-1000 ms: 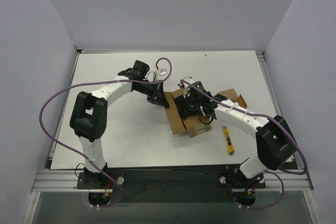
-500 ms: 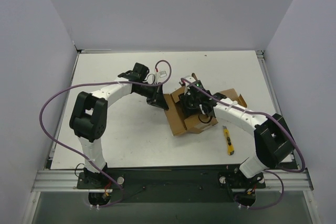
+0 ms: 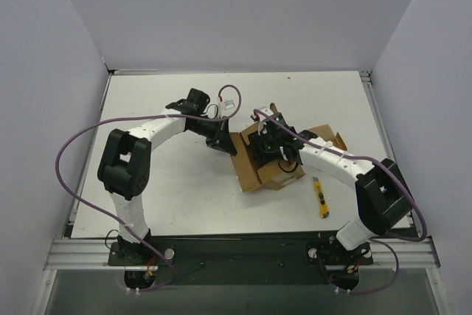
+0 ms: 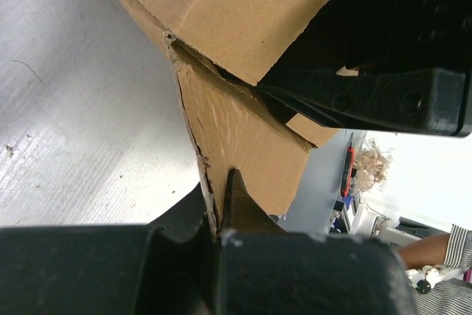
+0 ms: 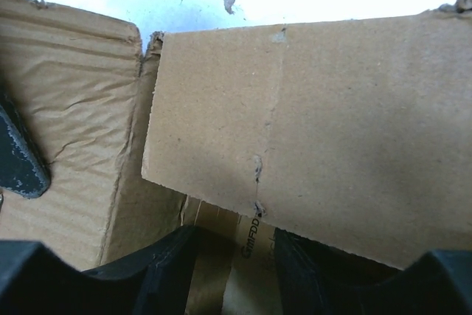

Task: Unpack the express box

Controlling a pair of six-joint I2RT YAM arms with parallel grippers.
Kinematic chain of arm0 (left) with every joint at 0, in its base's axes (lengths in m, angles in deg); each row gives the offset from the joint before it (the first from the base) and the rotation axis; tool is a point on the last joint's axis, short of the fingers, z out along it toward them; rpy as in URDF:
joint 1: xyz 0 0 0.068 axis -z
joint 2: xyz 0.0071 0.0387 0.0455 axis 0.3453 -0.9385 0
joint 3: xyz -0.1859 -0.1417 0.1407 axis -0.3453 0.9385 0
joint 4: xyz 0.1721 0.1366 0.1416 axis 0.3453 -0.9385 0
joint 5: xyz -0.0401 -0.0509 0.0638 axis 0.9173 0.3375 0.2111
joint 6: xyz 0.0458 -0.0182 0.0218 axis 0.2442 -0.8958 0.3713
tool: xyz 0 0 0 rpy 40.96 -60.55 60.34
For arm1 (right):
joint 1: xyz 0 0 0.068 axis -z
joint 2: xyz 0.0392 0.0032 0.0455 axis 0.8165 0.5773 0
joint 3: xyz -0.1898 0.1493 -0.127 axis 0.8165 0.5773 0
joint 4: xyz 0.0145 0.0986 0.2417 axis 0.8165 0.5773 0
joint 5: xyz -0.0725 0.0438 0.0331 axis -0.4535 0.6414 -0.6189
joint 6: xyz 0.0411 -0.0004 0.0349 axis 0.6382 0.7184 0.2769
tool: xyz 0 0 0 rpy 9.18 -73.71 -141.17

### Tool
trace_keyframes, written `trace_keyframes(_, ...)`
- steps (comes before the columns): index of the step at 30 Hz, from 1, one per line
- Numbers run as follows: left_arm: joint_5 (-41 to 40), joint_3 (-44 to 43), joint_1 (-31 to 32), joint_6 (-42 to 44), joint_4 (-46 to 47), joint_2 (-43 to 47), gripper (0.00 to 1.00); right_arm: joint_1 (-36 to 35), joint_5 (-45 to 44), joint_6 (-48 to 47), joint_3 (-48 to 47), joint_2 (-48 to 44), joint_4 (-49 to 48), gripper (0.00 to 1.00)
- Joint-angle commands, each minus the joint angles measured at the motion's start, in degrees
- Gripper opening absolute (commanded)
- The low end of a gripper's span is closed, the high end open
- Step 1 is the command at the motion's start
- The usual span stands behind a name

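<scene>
The express box (image 3: 253, 170) lies open in the middle of the table, its brown flaps spread. My left gripper (image 3: 222, 142) is shut on the box's left flap (image 4: 236, 130), with the cardboard edge pinched between its fingertips (image 4: 219, 197). My right gripper (image 3: 270, 150) reaches down into the box, jaws apart. In the right wrist view its two dark fingers (image 5: 166, 260) straddle a pale strip printed with letters (image 5: 249, 237) on the box's floor, partly under a flat flap (image 5: 317, 123). I see nothing gripped between them.
A yellow utility knife (image 3: 321, 198) lies on the table right of the box, beside my right forearm. Another torn flap (image 3: 330, 138) sticks out to the right. White walls close in the table on three sides.
The box has turned and shifted a little on the table. My left gripper has moved slightly away with the flap. My right gripper stays inside the box.
</scene>
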State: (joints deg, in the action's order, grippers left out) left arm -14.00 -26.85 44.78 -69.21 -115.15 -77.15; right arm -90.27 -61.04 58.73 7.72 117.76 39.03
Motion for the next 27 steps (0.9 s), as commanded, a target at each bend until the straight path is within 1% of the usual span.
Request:
trace_keyframes(1,-0.1,-0.7,0.8,3.7,-2.0,1.4,0.00,-2.3,-2.7,-0.4,-2.1,-0.2,0.8,0.48)
trace_keyframes(3,-0.1,-1.0,0.9,3.7,-1.8,1.3,0.00,-2.7,-1.6,-0.2,-2.3,-0.2,1.0,0.50)
trace_keyframes(6,0.0,-1.0,1.3,3.9,-2.0,1.4,0.00,-2.3,1.5,3.0,-2.7,-0.1,0.8,0.52)
trace_keyframes(7,-0.1,-1.0,1.4,3.9,-2.0,1.5,0.00,-1.9,3.7,3.2,-2.9,-0.3,1.1,0.53)
trace_keyframes(9,-0.1,-0.9,1.4,3.6,-1.8,1.6,0.00,-2.0,3.2,3.1,-3.7,-0.4,2.0,0.54)
trace_keyframes(13,-0.3,-1.1,1.4,3.4,-1.7,1.4,0.00,-1.0,7.8,3.6,-4.9,0.0,2.3,0.56)
trace_keyframes(16,-0.4,-1.5,1.4,3.3,-1.9,1.3,0.00,-1.3,9.5,3.1,-6.5,0.1,3.1,0.57)
trace_keyframes(22,1.3,-1.3,1.4,1.3,-0.1,1.0,0.00,-4.6,0.2,0.9,-5.5,4.0,3.3,0.56)
trace_keyframes(23,1.3,-1.4,1.4,1.0,0.1,1.2,0.00,-4.7,-1.0,1.1,-5.7,4.6,3.5,0.54)
trace_keyframes(24,1.6,-1.4,1.4,0.7,0.1,1.2,0.00,-5.0,-4.2,1.2,-6.1,5.2,3.8,0.50)
trace_keyframes(26,1.7,-1.5,1.5,0.0,0.5,1.1,0.00,-6.0,-8.0,0.8,-7.4,7.0,5.1,0.46)
trace_keyframes(27,1.8,-1.6,1.6,0.0,0.5,1.2,0.00,-6.6,-15.1,0.3,-7.8,7.3,5.4,0.41)
